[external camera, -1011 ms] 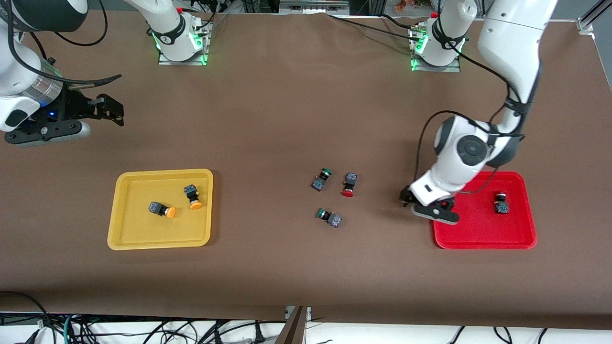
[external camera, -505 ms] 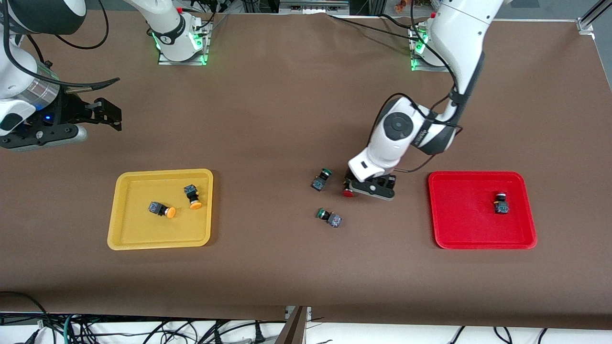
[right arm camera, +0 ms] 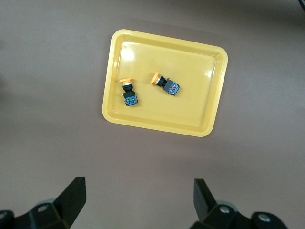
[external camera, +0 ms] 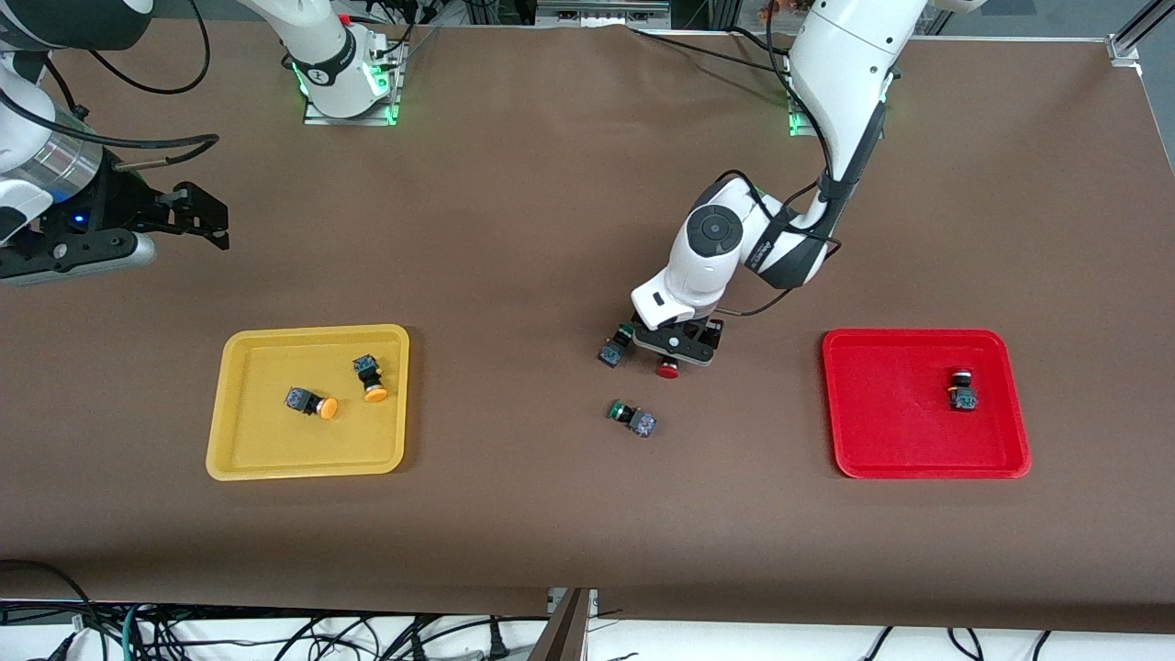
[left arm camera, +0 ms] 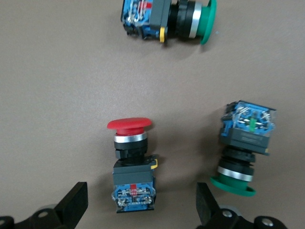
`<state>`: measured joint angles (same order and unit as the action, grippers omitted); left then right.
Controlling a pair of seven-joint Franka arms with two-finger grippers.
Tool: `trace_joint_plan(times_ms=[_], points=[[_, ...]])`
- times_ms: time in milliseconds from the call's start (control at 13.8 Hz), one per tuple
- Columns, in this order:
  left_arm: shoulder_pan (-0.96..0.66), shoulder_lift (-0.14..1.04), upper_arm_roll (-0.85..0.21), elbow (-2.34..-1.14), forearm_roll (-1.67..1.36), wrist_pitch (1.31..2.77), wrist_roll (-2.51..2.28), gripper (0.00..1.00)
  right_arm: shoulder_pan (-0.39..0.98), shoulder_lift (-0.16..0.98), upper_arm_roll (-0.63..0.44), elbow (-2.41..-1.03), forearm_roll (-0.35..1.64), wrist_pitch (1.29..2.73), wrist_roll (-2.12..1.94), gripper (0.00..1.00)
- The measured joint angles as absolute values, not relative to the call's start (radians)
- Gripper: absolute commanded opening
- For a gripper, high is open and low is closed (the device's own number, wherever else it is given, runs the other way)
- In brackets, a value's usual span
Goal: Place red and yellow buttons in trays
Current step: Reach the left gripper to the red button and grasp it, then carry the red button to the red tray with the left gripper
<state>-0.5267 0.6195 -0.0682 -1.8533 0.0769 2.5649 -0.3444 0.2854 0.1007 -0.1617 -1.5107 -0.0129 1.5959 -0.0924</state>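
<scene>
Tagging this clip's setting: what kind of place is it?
Likely a robotics lab bench: two white arms bolted to a brown-covered table, loose cables at its edge, and push-button switches sorted into a yellow tray and red tray.

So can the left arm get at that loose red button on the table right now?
Probably yes. The left gripper hangs right over the red button with its jaws open and the button lined up between them. A green button lies close beside it but apart, so it could get nudged.

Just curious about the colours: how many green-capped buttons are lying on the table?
2. One green button lies on the bare table beside the left pincer; the other green button lies nearer the front camera. None seems hidden.
</scene>
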Motion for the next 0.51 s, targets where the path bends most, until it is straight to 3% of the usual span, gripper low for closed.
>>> trace_joint_plan(times_ms=[361, 433, 505], points=[[-0.527, 0.645, -0.065, -1.835, 0.077, 2.567, -0.344, 1.00, 0.284, 0.102, -0.162, -1.511, -0.013, 1.592, -0.092, 1.00], [-0.527, 0.651, -0.065, -1.828, 0.077, 2.567, -0.344, 0.91, 0.283, 0.102, -0.163, -1.511, -0.012, 1.591, -0.092, 1.00], [-0.527, 0.655, -0.065, -1.821, 0.077, 2.567, -0.344, 0.76, 0.283, 0.103, -0.163, -1.511, -0.010, 1.591, -0.092, 1.00]])
